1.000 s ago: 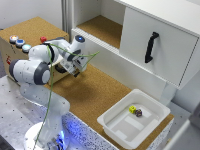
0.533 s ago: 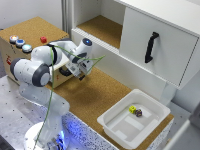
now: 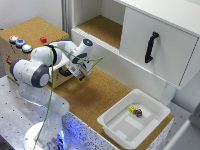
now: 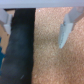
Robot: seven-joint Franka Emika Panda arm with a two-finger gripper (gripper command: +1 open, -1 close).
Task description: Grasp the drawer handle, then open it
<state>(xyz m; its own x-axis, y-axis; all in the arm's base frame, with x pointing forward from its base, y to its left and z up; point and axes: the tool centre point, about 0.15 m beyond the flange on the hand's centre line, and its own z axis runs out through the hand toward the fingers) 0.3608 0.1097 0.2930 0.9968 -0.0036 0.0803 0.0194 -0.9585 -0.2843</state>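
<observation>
Cork covers the tabletop (image 3: 100, 97) beneath the gripper (image 3: 81, 75), whose fingers (image 4: 64, 31) stand mostly closed around the drawer handle (image 3: 151, 47).

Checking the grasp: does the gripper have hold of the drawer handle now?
Probably yes. The gripper, jaws mostly closed around the drawer handle, hangs over the cork surface. The white tray sits lower, off the path.
</observation>
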